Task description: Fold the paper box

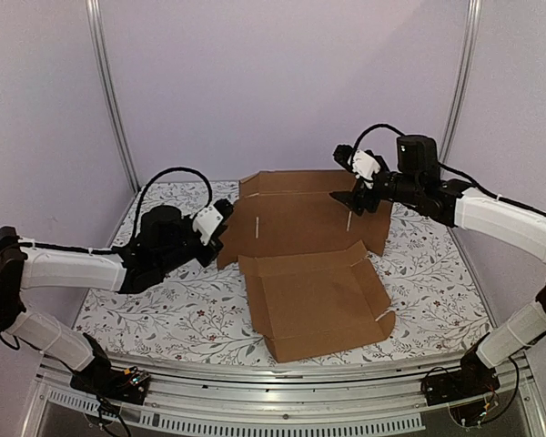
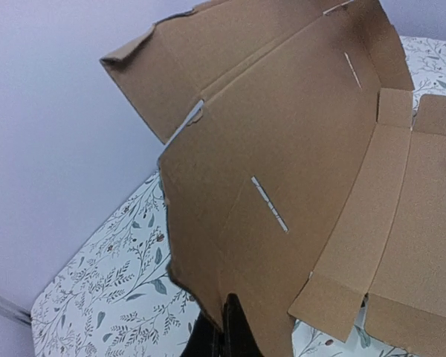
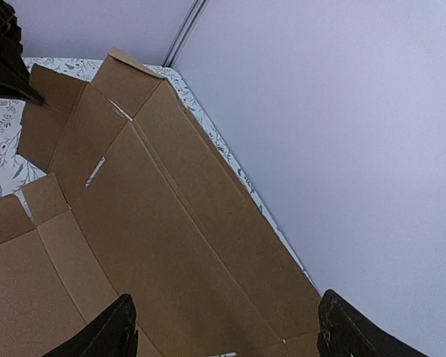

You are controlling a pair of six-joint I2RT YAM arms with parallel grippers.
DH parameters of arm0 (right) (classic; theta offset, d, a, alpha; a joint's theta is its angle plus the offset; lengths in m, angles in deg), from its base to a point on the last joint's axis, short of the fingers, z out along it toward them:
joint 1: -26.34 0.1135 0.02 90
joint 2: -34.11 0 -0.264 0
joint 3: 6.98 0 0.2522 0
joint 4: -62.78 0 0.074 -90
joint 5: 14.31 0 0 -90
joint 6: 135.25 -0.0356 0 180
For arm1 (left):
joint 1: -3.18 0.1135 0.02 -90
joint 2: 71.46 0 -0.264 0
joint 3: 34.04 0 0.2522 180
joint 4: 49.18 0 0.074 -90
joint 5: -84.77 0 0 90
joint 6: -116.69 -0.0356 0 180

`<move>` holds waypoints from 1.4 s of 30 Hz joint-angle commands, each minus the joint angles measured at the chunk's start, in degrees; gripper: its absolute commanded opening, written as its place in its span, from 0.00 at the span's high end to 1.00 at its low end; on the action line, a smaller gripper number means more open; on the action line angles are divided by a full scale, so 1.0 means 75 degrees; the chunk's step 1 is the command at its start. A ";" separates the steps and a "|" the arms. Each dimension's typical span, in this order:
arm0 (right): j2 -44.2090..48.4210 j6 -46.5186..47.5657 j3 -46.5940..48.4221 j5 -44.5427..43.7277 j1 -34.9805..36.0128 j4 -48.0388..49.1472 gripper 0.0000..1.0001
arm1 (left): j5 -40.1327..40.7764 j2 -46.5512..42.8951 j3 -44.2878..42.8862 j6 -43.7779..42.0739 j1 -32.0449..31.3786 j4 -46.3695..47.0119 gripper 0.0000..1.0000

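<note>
**Box (image 1: 314, 291) lying on the surface (image 1: 164, 309), rear panel standing, long axis running left to right.**
The left end effector (image 1: 220, 225) is pinching the panel's left edge, clamped shut on it. The right end effector (image 1: 350, 196) is hanging open at the right edge. All three views are showing the jaws.

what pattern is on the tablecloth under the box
The tablecloth is white with a leafy vine and small flower print, clearest in the left wrist view.
</note>
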 commanded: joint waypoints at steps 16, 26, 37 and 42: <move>-0.1526 0.2554 0.2248 -0.2336 0.0514 -0.1982 0.20 | 0.0366 0.0684 0.0689 -0.2202 -0.0396 0.1670 1.00; -0.1995 0.3012 0.3237 -0.2129 0.0512 -0.3790 0.29 | 0.0390 0.0667 0.0917 -0.2424 -0.0443 0.1959 1.00; -0.2516 0.3220 0.4061 -0.2364 0.0511 -0.4605 0.42 | 0.0433 0.0580 0.1176 -0.2643 -0.0531 0.2267 1.00; -0.2783 0.3354 0.4566 -0.2429 0.0516 -0.4947 0.50 | 0.0391 0.0573 0.1203 -0.2679 -0.0566 0.2311 1.00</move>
